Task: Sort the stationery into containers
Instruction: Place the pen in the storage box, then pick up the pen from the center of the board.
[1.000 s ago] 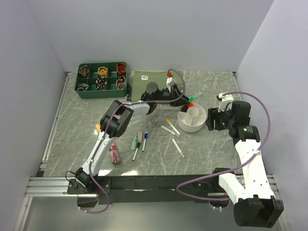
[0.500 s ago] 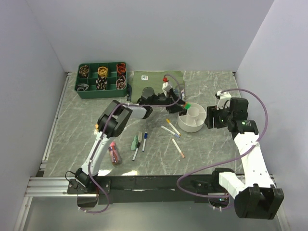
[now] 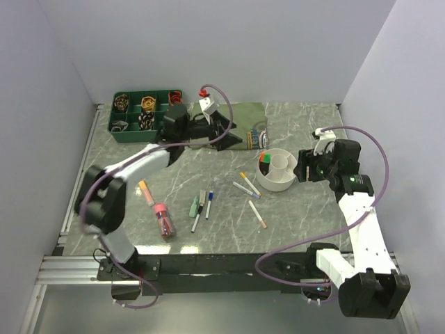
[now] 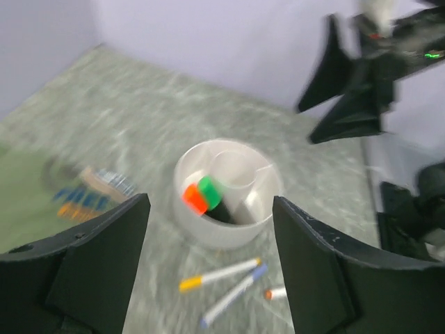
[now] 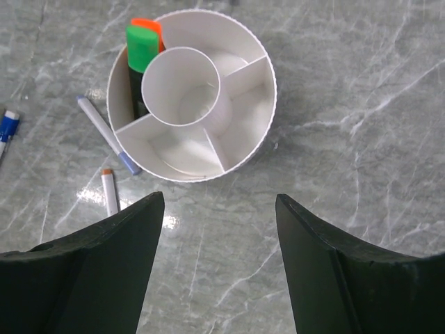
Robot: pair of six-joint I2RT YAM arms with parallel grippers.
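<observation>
Well left of the organiser (image 3: pixel 278 183) you've got loose stationery: an orange marker (image 3: pixel 144 191), the pink-capped tube (image 3: pixel 164 220) and a green pen (image 3: pixel 195 206). Just left of the organiser lie a yellow-capped pen (image 3: pixel 249 183) and an orange-tipped pen (image 3: pixel 258 214). Your left gripper (image 3: pixel 224 132) hangs behind-left of it over the olive cloth (image 3: pixel 250 115), jaws wide, empty. In its left ring compartment stand a green-capped marker (image 5: pixel 141 45) and an orange-capped marker (image 5: pixel 149 26) (left wrist view is blurred). Your right gripper (image 3: pixel 304 170) sits just right of it, jaws spread, holding nothing.
</observation>
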